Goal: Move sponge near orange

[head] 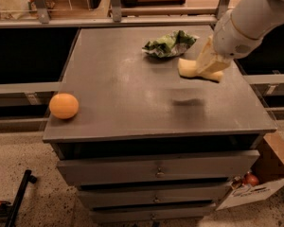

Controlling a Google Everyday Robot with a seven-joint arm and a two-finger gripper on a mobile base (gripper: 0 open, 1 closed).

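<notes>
My end effector [209,64] is clamped on the middle of the sponge [191,69], held above the right side of the counter [123,79] by the bag [169,44], and that soft foam could slip out, or bump the orange [64,106] off the left edge.

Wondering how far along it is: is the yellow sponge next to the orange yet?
No, the claw holds the sponge above the table's right side, while the orange sits at the front-left corner.
</notes>
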